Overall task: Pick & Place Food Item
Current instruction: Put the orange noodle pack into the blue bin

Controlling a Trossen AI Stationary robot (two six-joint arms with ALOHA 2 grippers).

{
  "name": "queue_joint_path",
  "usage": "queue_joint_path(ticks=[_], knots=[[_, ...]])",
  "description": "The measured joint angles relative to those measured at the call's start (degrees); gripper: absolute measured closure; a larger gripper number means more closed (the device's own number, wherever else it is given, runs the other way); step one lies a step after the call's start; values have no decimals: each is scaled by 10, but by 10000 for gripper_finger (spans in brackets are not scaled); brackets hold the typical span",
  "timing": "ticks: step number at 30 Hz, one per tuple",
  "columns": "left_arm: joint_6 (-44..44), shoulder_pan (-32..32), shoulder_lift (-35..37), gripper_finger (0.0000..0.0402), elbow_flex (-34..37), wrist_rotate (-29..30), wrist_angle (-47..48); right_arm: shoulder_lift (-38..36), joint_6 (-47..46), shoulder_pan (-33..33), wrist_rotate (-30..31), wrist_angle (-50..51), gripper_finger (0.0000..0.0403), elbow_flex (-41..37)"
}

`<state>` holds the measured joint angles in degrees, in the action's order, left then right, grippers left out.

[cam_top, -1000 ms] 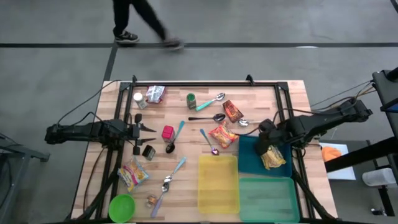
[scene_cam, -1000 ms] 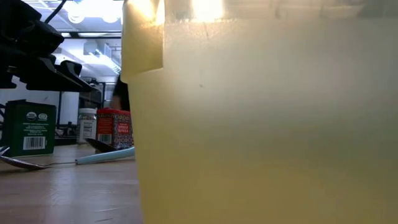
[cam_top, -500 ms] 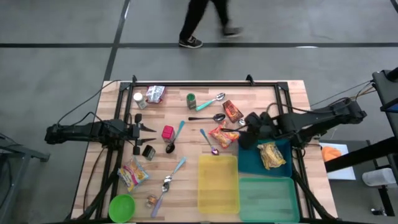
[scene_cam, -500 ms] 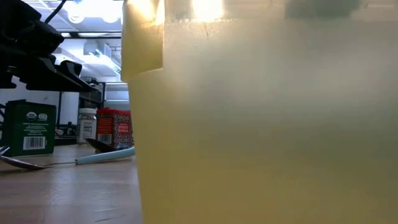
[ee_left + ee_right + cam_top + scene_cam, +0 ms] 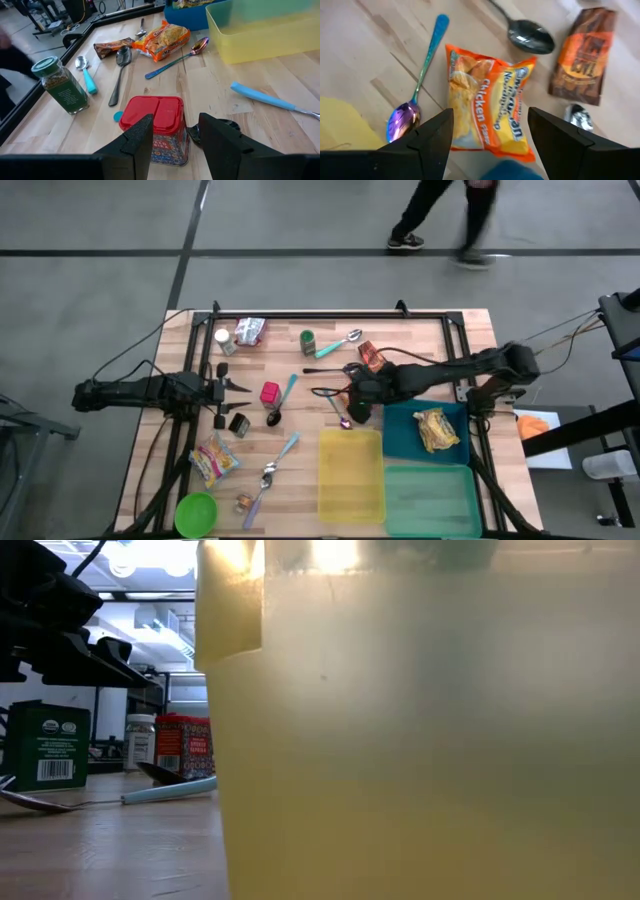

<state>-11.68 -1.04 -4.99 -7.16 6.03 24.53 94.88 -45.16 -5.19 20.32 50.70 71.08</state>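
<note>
An orange chicken-noodle packet [image 5: 487, 107] lies flat on the wooden table, just left of the blue bin [image 5: 400, 430]. My right gripper [image 5: 490, 150] hovers over it, open, with one finger on each side of the packet and clear of it. A yellow food packet [image 5: 437, 428] lies in the blue bin. My left gripper [image 5: 175, 145] waits open at the table's left, with a red tin [image 5: 159, 122] standing on the table just beyond its fingertips.
A yellow bin [image 5: 350, 475] and a green bin [image 5: 430, 500] stand at the near edge. Beside the orange packet lie a rainbow spoon [image 5: 417, 90], a black spoon [image 5: 530, 39] and a brown packet [image 5: 582, 55]. A spice jar [image 5: 60, 85] stands farther off. A person walks past the table's far side.
My right gripper has swung from above the blue bin toward the table's left, turning at the wrist, and now stands over the orange packet. Its gap looks the same. The yellow packet has stayed in the blue bin. The person beyond the table has walked to the right.
</note>
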Motion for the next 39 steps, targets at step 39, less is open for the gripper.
queue_joint_path(ticks=[39], knots=[[0,0,0,243,0,0,0,81,-9,40,-101,-110,154,-81]])
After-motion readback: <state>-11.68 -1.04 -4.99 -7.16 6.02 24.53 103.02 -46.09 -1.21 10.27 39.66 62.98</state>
